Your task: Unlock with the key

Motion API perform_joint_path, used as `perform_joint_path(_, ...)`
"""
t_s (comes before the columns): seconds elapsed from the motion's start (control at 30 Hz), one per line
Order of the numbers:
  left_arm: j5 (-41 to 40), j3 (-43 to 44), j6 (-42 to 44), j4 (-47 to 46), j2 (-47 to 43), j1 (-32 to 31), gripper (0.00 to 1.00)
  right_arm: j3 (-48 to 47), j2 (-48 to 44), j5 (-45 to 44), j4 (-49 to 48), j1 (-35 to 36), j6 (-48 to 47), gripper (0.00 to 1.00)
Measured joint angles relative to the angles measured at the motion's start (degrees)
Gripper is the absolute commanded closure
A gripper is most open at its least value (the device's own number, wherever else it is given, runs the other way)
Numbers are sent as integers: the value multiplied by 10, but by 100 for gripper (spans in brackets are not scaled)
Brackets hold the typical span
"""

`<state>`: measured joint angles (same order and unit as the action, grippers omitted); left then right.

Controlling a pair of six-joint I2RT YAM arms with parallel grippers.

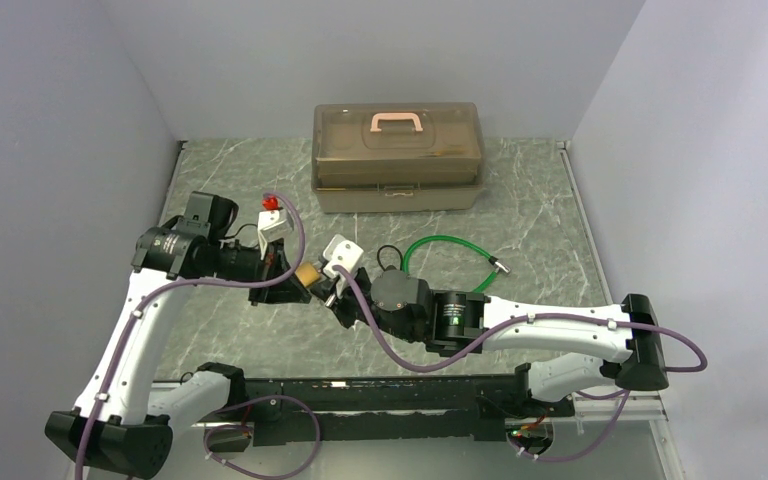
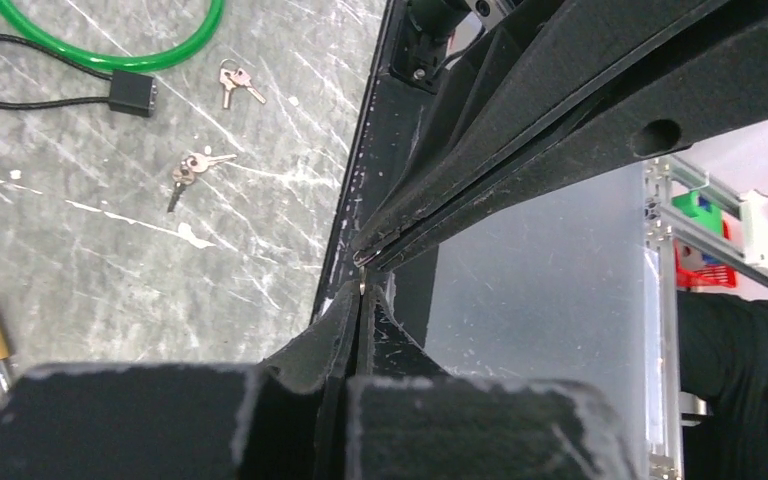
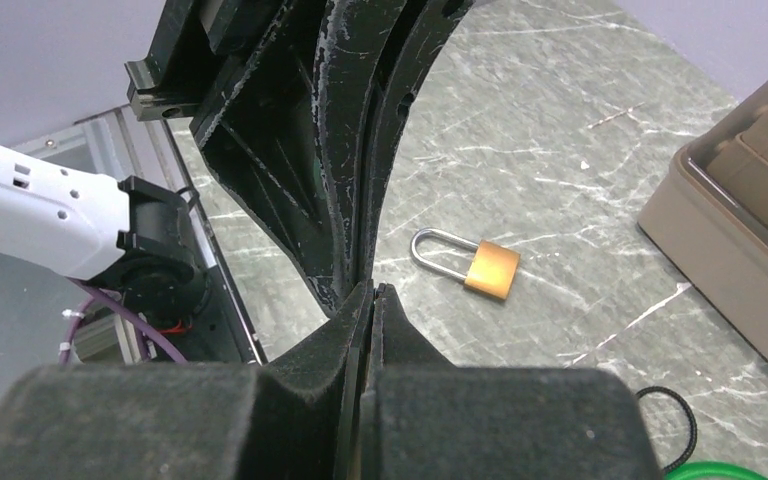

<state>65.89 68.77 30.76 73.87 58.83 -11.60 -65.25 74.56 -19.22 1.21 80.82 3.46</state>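
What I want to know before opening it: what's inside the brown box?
The brown box is tinted see-through: only dim stepped tray shapes show inside. Anything lying in or under them is hidden, so its contents cannot be told.

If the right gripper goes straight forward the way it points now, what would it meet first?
The left gripper, whose shut fingertips sit directly in front of the right gripper, tip to tip and apparently touching. The padlock lies lower, beside that line, so it would probably be missed.
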Motion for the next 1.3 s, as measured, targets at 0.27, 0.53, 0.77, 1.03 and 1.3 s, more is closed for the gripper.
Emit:
perform_joint_path(0.27, -59, 64, 42, 41, -1, -4, 100, 0, -4, 3, -19, 0, 1, 68)
perform_joint_path(0.53, -192, 153, 92, 76, 5, -45, 100, 27, -113, 103, -9, -50, 17, 17)
perform_joint_path(0.77, -315, 194, 117, 70, -24, -148, 100, 72, -188, 322, -60, -242, 58, 5)
perform_joint_path(1.03, -358, 303, 167, 113, -12, -280, 100, 5, -65, 407, -1, -254, 36, 0)
perform_joint_path(1.3, -373, 336, 192, 151, 16, -334, 100, 46, -128, 405, -32, -251, 29, 23)
